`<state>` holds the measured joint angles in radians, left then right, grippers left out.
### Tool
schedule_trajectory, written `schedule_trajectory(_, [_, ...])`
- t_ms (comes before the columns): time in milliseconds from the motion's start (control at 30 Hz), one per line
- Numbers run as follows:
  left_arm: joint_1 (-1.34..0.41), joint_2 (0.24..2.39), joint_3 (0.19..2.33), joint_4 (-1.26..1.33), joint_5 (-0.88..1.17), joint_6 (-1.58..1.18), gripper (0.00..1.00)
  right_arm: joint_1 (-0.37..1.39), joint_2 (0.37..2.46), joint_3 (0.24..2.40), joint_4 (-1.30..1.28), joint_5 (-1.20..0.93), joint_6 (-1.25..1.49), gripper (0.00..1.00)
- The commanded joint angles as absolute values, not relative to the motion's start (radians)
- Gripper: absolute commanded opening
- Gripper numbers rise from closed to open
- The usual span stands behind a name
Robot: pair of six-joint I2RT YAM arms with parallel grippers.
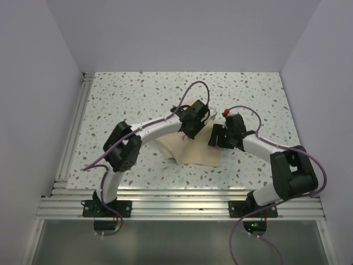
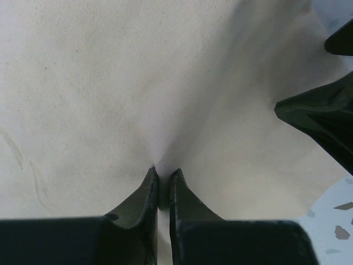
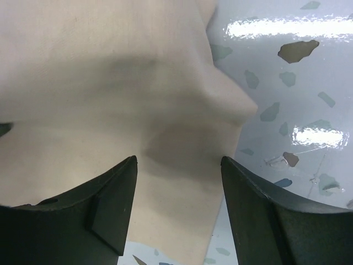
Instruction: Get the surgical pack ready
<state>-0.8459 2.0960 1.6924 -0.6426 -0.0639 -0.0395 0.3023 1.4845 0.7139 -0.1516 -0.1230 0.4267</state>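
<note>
Surgical pack [image 1: 190, 150] mid-fold, lying at the centre of the table [image 1: 138, 99], a touch toward 6 o'clock.
Left gripper [image 2: 164, 174] pinches a tuck of its cloth near the pack's middle; right gripper [image 3: 179, 160] hangs spread over the 2 o'clock edge. Next, I'd say, it must bite there.

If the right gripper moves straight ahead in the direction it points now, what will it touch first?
Most likely the tan cloth wrap: it fills the space ahead of the open right gripper, though how far away it lies is unclear.
</note>
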Motion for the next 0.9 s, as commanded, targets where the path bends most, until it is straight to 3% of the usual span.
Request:
schedule_trajectory(0, [-0.876,2.005,1.781,-0.767,-0.095,-0.113,0.00,0.307,1.434,0.695,-0.083,-0.123,0.451,0.65])
schedule_trajectory(367, [-0.882,2.046,1.781,-0.788,-0.048,-0.152,0.00,0.307,1.402,0.680,-0.087,-0.110,0.451,0.64])
schedule_trajectory(500, [-0.888,2.069,1.744,-0.744,-0.034,-0.158,0.27,0.307,1.355,0.652,-0.094,-0.080,0.462,0.64])
schedule_trajectory(633, [-0.916,2.068,1.701,-0.709,-0.054,-0.146,0.45,0.305,1.255,0.608,-0.100,-0.029,0.469,0.65])
schedule_trajectory(867, [-0.946,2.091,1.675,-0.684,-0.110,-0.118,0.57,0.304,1.174,0.581,-0.113,-0.003,0.480,0.64])
